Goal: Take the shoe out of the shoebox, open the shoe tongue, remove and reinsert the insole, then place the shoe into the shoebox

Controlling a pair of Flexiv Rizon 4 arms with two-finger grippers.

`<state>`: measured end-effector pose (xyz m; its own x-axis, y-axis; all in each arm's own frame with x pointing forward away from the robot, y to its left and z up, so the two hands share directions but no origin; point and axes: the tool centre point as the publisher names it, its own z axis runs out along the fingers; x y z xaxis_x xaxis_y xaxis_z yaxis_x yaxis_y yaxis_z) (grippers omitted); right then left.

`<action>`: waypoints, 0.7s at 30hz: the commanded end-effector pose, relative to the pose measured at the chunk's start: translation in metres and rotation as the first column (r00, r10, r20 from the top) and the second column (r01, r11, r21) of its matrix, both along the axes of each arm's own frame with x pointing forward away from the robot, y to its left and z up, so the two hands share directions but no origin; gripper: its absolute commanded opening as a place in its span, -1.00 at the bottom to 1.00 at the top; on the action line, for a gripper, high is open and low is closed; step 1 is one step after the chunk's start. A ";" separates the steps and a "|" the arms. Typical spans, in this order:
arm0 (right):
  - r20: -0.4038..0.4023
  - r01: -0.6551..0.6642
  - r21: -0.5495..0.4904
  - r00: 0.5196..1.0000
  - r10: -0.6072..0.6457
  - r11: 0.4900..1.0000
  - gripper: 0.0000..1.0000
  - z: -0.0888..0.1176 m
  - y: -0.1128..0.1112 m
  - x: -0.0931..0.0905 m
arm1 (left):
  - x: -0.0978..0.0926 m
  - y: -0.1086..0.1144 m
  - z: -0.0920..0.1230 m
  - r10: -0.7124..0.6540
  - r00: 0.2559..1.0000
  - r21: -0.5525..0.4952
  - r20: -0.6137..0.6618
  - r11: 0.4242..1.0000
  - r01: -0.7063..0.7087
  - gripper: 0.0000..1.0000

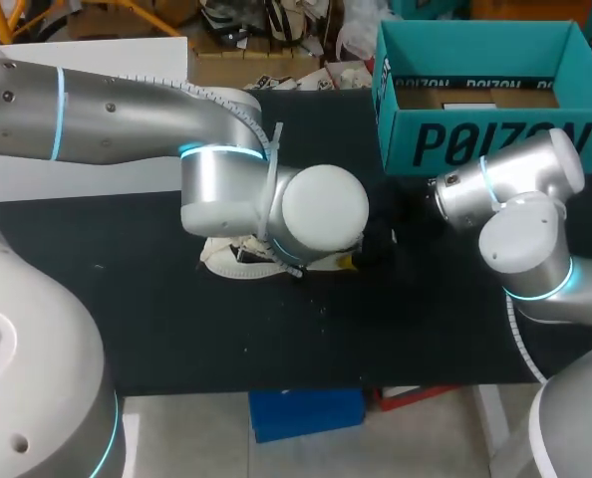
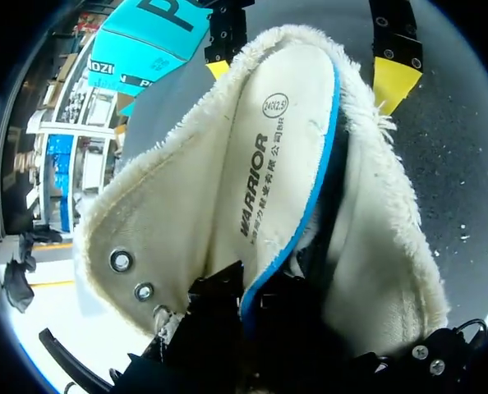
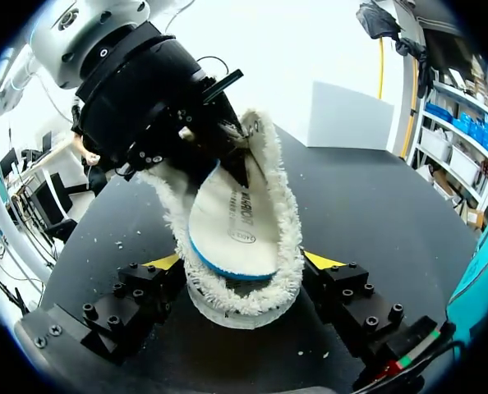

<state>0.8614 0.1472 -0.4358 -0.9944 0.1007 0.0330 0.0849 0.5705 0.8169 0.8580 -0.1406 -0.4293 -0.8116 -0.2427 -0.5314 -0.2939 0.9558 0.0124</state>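
The shoe (image 1: 226,257) is out of its box and sits on the black bench (image 1: 127,299), about mid-bench, mostly hidden under the left arm (image 1: 216,179), which comes in from the left. The teal shoebox (image 1: 485,139) stands at the far right of the bench, its open top facing up. It is apart from the shoe, to the shoe's right and farther back.

From the right wrist view, the shoe is a pale one with a thick fleece lining curling over its rim. The right fingers (image 3: 163,263) stand low on either side of it. Their yellow tips press into its two sides, so they are grasping the shoe against the bench.

The insole (image 3: 232,226), cream on top with a blue edge, is tilted up out of the shoe's opening. One end is still down inside the fleece and the other is lifted. The left fingers (image 2: 215,291) are clenched on that lifted end, one black finger on each face of the insole. Their yellow tips do not show. In the left wrist view, the insole runs from those fingers along the inside of the shoe, with the right arm's two yellow tips beyond it at the shoe's far sides.

The right arm (image 1: 520,199) comes in from the right, just in front of the shoebox. A few white flecks (image 1: 244,349) lie scattered on the bench near the shoe.
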 end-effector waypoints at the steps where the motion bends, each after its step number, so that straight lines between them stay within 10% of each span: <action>1: -0.001 0.003 -0.004 1.000 -0.003 1.000 -1.00 -0.002 -0.003 0.002 | 0.002 0.011 -0.010 -0.022 0.999 -0.008 -0.033 1.000 0.022 -1.00; 21: -0.001 0.003 -0.004 1.000 -0.003 1.000 -1.00 -0.002 -0.003 0.002 | -0.023 -0.011 0.029 -0.131 0.976 -0.092 -0.172 0.989 0.117 -1.00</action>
<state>0.8610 0.1450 -0.4361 -0.9944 0.1012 0.0319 0.0844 0.5711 0.8165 0.8389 -0.1583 -0.4123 -0.9137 -0.1739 -0.3674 -0.1803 0.9835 -0.0171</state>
